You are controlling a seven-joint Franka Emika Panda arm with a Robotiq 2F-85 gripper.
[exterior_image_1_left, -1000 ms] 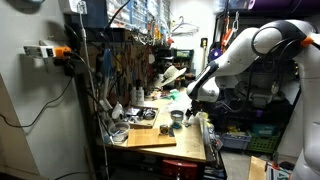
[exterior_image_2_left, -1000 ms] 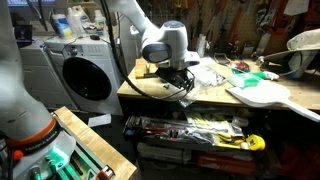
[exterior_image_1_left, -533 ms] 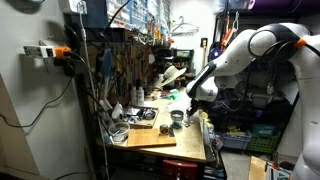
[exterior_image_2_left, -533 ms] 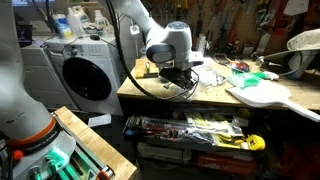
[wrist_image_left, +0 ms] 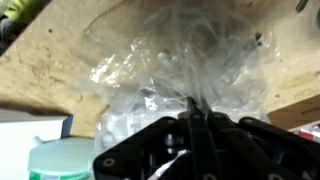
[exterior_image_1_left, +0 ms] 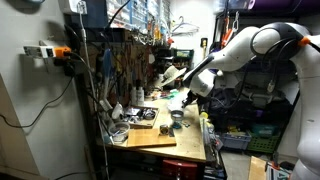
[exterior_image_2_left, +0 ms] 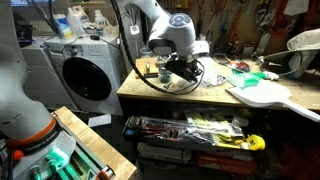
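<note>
In an exterior view, a white washing machine (exterior_image_2_left: 85, 72) stands at the far left. Beside it is the wooden table (exterior_image_2_left: 150, 93), which carries many tools and papers. The claw (exterior_image_2_left: 176, 72) hangs just above the left part of this table, and the white arm (exterior_image_2_left: 165, 25) bends down to it from above. To the right, a white dustpan with a handle lies on the table, well apart from the claw.

In an exterior view from another place, the table (exterior_image_1_left: 150, 137) is in the middle and a small dark cup (exterior_image_1_left: 177, 116) stands on it. The claw (exterior_image_1_left: 190, 97) is above and a little to the right of this cup, without touching it.

In the wrist view, a green lid (wrist_image_left: 55, 160) shows at the lower left corner. In the middle is the clear plastic bag (wrist_image_left: 180, 60), crumpled and lifted off the wooden surface behind it. The claw (wrist_image_left: 192, 112) is narrow: its two fingers are pressed together on a fold of the bag and hold it. What is inside the bag cannot be told, because the picture is blurred.
</note>
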